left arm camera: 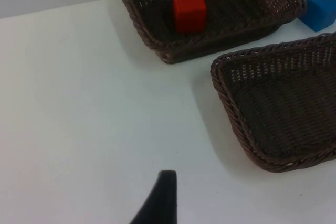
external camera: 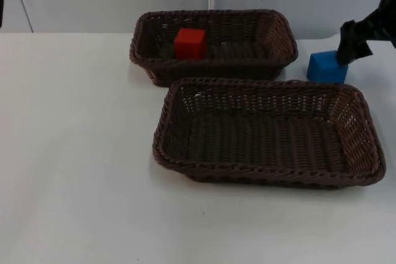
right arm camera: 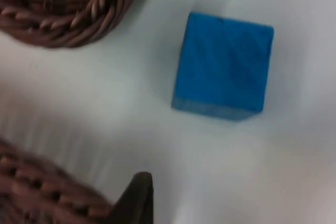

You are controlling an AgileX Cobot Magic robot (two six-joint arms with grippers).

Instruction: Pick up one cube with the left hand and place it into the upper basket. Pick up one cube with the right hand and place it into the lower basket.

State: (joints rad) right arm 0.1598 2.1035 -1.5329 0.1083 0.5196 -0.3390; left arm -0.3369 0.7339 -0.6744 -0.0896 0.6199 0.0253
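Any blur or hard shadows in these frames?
Right wrist view: motion-smeared, the blue cube and basket weave soft-edged. Top view: crisp, even light, faint shadows under both baskets; right end effector right beside the blue cube. Left wrist view: sharp, the red cube clear in the upper basket, a soft shadow beside the lower basket.

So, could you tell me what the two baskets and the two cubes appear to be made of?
Upper basket and lower basket: dark brown woven wicker or plastic rattan, judging by braided rims and open-weave walls. Red cube and blue cube: solid-coloured, matte, sharp-edged, probably painted wood or plastic; the blue one shows faint grain-like streaks in the right wrist view.
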